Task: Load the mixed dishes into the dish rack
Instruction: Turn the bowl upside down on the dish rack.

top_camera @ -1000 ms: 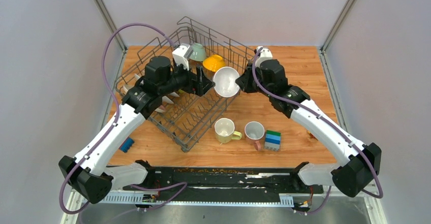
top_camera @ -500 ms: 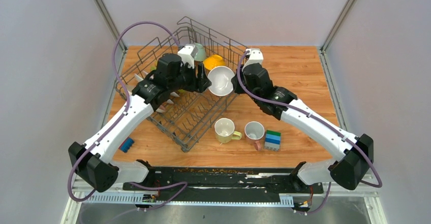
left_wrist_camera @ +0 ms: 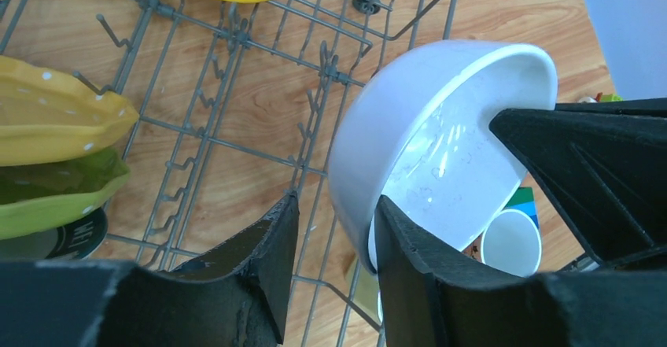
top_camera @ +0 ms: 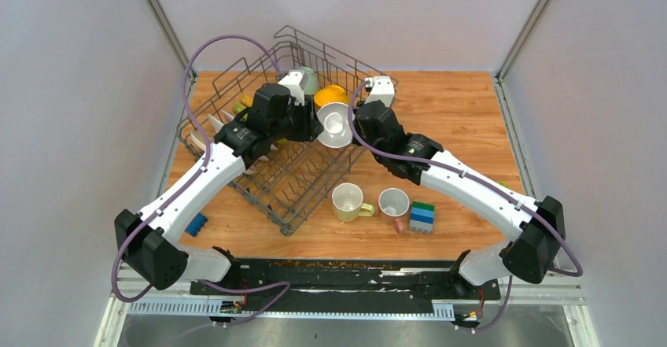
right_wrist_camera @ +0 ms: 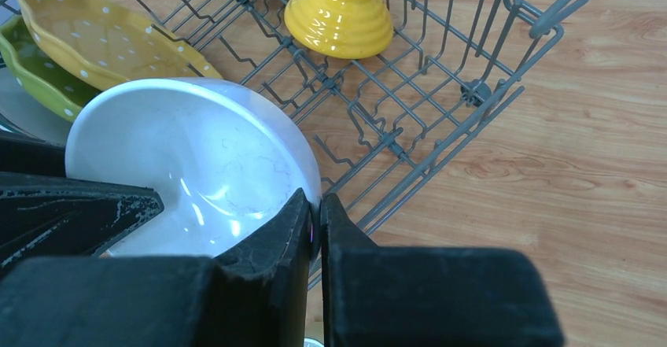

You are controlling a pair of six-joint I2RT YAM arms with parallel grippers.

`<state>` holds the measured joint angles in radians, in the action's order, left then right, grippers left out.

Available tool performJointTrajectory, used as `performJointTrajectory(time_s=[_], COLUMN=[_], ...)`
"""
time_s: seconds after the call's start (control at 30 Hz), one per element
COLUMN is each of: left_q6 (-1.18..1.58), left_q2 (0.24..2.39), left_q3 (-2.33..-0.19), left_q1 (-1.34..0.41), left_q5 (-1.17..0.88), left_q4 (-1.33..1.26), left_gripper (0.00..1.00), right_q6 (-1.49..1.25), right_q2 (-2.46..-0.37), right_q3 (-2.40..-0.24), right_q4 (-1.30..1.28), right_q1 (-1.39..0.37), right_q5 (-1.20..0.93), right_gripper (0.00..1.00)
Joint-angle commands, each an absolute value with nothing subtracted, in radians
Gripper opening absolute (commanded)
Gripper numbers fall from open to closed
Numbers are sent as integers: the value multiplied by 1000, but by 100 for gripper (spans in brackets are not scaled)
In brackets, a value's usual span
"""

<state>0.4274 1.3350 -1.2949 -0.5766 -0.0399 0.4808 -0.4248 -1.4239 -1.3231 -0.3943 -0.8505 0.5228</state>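
Note:
A white bowl (top_camera: 337, 124) (left_wrist_camera: 440, 127) (right_wrist_camera: 189, 158) hangs tilted over the right side of the dish rack (top_camera: 292, 209) (right_wrist_camera: 472, 91). My right gripper (top_camera: 355, 123) (right_wrist_camera: 316, 201) is shut on its right rim. My left gripper (top_camera: 318, 123) (left_wrist_camera: 338, 205) straddles the opposite rim, still open: one finger lies against the inside, the other stands off the outer wall. In the rack are a yellow-orange bowl (top_camera: 332, 95) (right_wrist_camera: 340, 12), a pale green bowl (top_camera: 308, 79), a scalloped yellow plate (right_wrist_camera: 102, 36) (left_wrist_camera: 55, 111) and a green plate (right_wrist_camera: 31, 71). A pale yellow mug (top_camera: 347, 201) and a pink-handled mug (top_camera: 394, 204) stand on the table.
Stacked green-blue toy blocks (top_camera: 422, 216) sit right of the mugs. A small blue object (top_camera: 196, 224) lies near the table's left front. The rack's upright tines (left_wrist_camera: 236, 32) stand beneath the bowl, and its raised side wire runs just under my right fingers.
My right arm has carried the bowl left over the rack. The left jaws have narrowed around the bowl's rim.

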Motion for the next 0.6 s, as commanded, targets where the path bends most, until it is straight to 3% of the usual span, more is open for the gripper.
performJointTrajectory(time_s=[0.0, 0.13, 0.5, 0.57], left_q6=[441, 441, 432, 429], left_q2=[1339, 1348, 1341, 1340], left_q3=[-1307, -1304, -1284, -1282], left_q1=[-580, -581, -581, -580], left_q5=[-3, 16, 69, 70], left_q4=[443, 432, 434, 434], left_gripper=[46, 41, 3, 0], right_q6=[-443, -440, -412, -408], right_q2=[-1434, -1432, -1430, -1431], right_q3=[-1378, -1368, -1339, -1335], right_q4=[-337, -309, -255, -256], right_q1=[-874, -890, -897, -899], right_q5=[559, 537, 493, 467], right_gripper=[0, 0, 0, 0])
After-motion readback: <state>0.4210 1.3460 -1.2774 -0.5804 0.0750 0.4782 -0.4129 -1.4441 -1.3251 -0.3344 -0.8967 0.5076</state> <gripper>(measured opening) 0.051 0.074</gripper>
